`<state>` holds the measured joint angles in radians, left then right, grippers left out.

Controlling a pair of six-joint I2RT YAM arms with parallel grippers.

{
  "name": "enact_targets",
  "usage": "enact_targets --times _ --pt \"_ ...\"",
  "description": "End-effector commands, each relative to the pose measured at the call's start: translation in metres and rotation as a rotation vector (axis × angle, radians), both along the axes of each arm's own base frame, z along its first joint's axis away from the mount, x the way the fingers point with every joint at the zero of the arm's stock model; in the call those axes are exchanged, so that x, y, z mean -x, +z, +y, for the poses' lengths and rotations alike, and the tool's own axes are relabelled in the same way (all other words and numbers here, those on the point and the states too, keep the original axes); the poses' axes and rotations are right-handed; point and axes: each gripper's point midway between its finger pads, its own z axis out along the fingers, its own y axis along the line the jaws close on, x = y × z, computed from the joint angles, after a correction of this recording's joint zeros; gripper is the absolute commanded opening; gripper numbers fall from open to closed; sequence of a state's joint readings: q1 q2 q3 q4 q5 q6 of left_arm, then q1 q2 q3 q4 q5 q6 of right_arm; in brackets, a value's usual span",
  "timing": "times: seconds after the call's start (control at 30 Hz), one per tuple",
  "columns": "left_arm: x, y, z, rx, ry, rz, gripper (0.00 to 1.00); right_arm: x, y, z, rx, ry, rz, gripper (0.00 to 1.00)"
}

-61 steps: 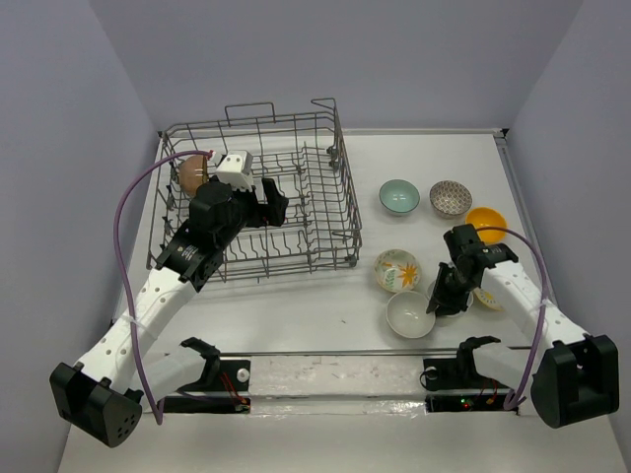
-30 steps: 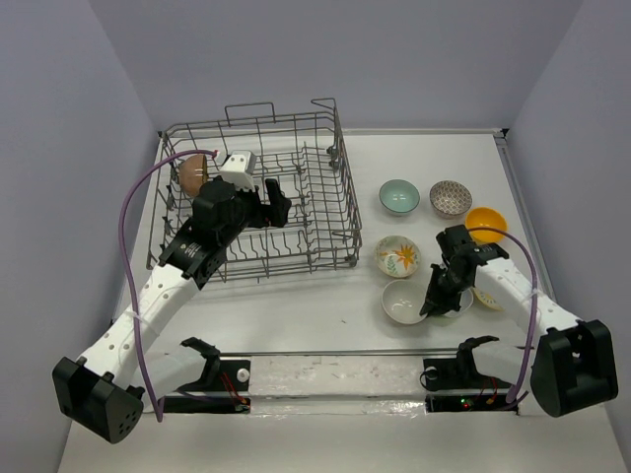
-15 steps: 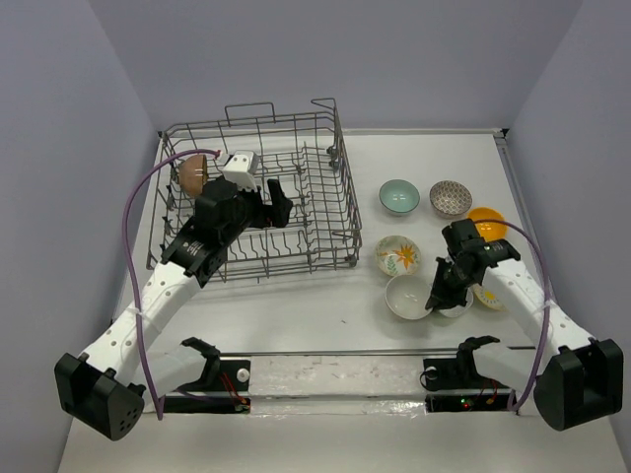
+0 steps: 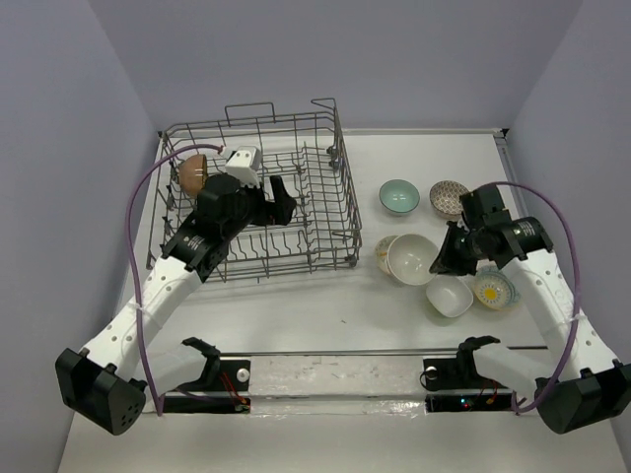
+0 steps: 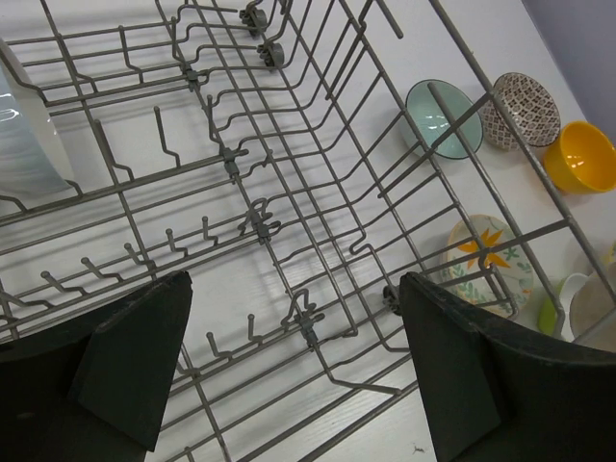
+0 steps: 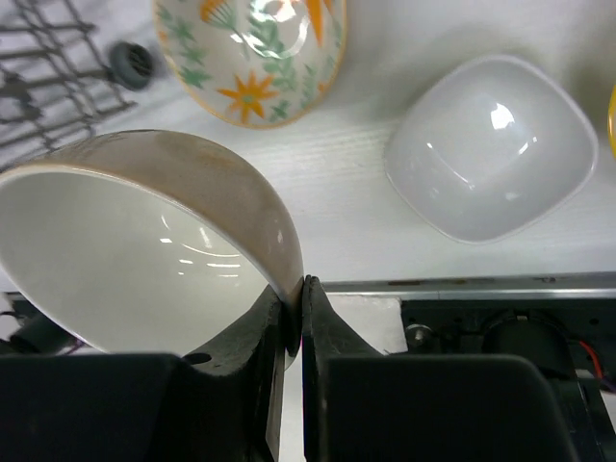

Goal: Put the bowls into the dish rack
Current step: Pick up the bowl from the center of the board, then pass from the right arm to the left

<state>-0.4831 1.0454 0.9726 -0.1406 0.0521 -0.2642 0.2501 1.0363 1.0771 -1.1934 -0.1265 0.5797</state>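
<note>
The right jaws are pinching almost fully together on the thin rim of a white bowl [image 6: 144, 231]. They are gripping only that one edge while the bowl is hanging tilted above the worktop [image 4: 315, 305], just over the floral bowl [image 6: 250, 48] and near the squarish white bowl [image 6: 491, 144]. With so narrow a bite on glazed ceramic, the bowl is risking a swing or slip during the carry, probably dropping onto the bowls below. The dish rack [image 4: 335, 177] is standing to the left with its tall wire side facing the carry, so a low path is risking a clip. The left jaws are gaping wide and empty above the rack, possibly blocking the landing spot, though the overhead view is not settling that. A brown bowl [image 4: 191, 172] is resting in the rack's far-left corner.
</note>
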Motion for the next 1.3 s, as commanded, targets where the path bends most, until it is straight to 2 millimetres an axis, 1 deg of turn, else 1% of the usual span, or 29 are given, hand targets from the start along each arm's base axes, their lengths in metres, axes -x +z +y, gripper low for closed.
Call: enact_targets --times 0.0,0.03,0.1,0.13,0.17,0.23,0.27,0.3,0.33,0.37,0.4,0.43,0.47,0.5,0.53,0.57,0.6,0.63,0.7,0.77,0.83,0.87,0.9,0.97,1.03,1.07,1.17,1.23,1.27 --pt "0.002 0.044 -0.010 0.078 -0.025 -0.057 0.97 -0.038 0.062 0.011 -0.053 0.006 -0.208 0.01" --pt "0.003 0.048 -0.011 0.089 -0.028 -0.052 0.96 -0.047 0.083 0.013 -0.067 0.004 -0.270 0.01" --pt "0.005 0.060 -0.014 0.098 -0.037 -0.056 0.95 -0.063 0.100 0.013 -0.057 -0.006 -0.314 0.01" --pt "0.006 0.064 -0.015 0.102 -0.036 -0.055 0.95 -0.069 0.112 0.013 -0.058 -0.011 -0.347 0.01" --pt "0.008 0.072 -0.018 0.109 -0.044 -0.056 0.95 -0.079 0.137 0.015 -0.074 -0.017 -0.420 0.01" --pt "0.009 0.079 -0.022 0.112 -0.050 -0.056 0.95 -0.091 0.156 0.018 -0.090 -0.022 -0.469 0.01" --pt "0.007 0.084 -0.023 0.111 -0.040 -0.051 0.95 -0.103 0.171 0.023 -0.110 -0.020 -0.503 0.01" --pt "0.008 0.087 -0.026 0.110 -0.042 -0.050 0.95 -0.109 0.177 0.026 -0.120 -0.017 -0.515 0.01" --pt "0.011 0.091 -0.034 0.108 -0.059 -0.051 0.95 -0.115 0.183 0.029 -0.133 -0.013 -0.529 0.01" --pt "0.009 0.095 -0.037 0.103 -0.049 -0.047 0.95 -0.127 0.184 0.033 -0.140 -0.010 -0.530 0.01" --pt "0.010 0.095 -0.041 0.100 -0.054 -0.038 0.95 -0.130 0.201 0.041 -0.168 0.010 -0.566 0.01" --pt "0.008 0.097 -0.042 0.090 -0.037 -0.038 0.95 -0.136 0.207 0.042 -0.169 0.008 -0.579 0.01" --pt "0.005 0.100 -0.045 0.087 -0.026 -0.030 0.95 -0.144 0.203 0.051 -0.143 0.021 -0.565 0.01" --pt "0.004 0.102 -0.046 0.091 -0.024 -0.027 0.95 -0.147 0.210 0.057 -0.135 0.028 -0.581 0.01" --pt "0.003 0.104 -0.048 0.095 -0.025 -0.025 0.95 -0.149 0.230 0.063 -0.136 0.034 -0.634 0.01" --pt "0.001 0.108 -0.051 0.100 -0.023 -0.023 0.95 -0.156 0.224 0.076 -0.091 0.042 -0.625 0.01" --pt "-0.001 0.110 -0.051 0.098 -0.021 -0.022 0.95 -0.159 0.226 0.082 -0.077 0.047 -0.631 0.01" --pt "-0.002 0.113 -0.052 0.101 -0.015 -0.019 0.95 -0.161 0.237 0.087 -0.074 0.050 -0.659 0.01" --pt "-0.005 0.118 -0.055 0.104 -0.015 -0.016 0.95 -0.172 0.229 0.099 -0.039 0.056 -0.650 0.01" --pt "-0.006 0.122 -0.055 0.108 -0.008 -0.017 0.95 -0.179 0.225 0.102 -0.023 0.050 -0.657 0.01" --pt "-0.006 0.124 -0.055 0.113 0.001 -0.017 0.95 -0.184 0.224 0.115 -0.025 0.062 -0.667 0.01" --pt "-0.006 0.122 -0.055 0.116 0.003 -0.014 0.95 -0.186 0.224 0.119 -0.024 0.065 -0.671 0.01" --pt "-0.006 0.122 -0.055 0.120 0.003 -0.011 0.95 -0.190 0.223 0.117 -0.009 0.050 -0.675 0.01" --pt "-0.005 0.120 -0.054 0.124 0.009 -0.006 0.95 -0.193 0.219 0.130 -0.005 0.069 -0.675 0.01" --pt "-0.003 0.119 -0.054 0.126 0.008 -0.007 0.95 -0.198 0.216 0.130 0.007 0.062 -0.674 0.01" --pt "-0.002 0.120 -0.052 0.132 0.010 -0.010 0.95 -0.197 0.215 0.135 0.004 0.071 -0.673 0.01" --pt "-0.003 0.111 -0.051 0.125 0.023 0.004 0.95 -0.200 0.209 0.143 -0.001 0.079 -0.668 0.01" --pt "-0.004 0.106 -0.052 0.123 0.024 0.013 0.95 -0.197 0.208 0.156 -0.013 0.100 -0.670 0.01" --pt "-0.006 0.102 -0.054 0.120 0.024 0.022 0.95 -0.198 0.209 0.156 -0.015 0.096 -0.672 0.01"
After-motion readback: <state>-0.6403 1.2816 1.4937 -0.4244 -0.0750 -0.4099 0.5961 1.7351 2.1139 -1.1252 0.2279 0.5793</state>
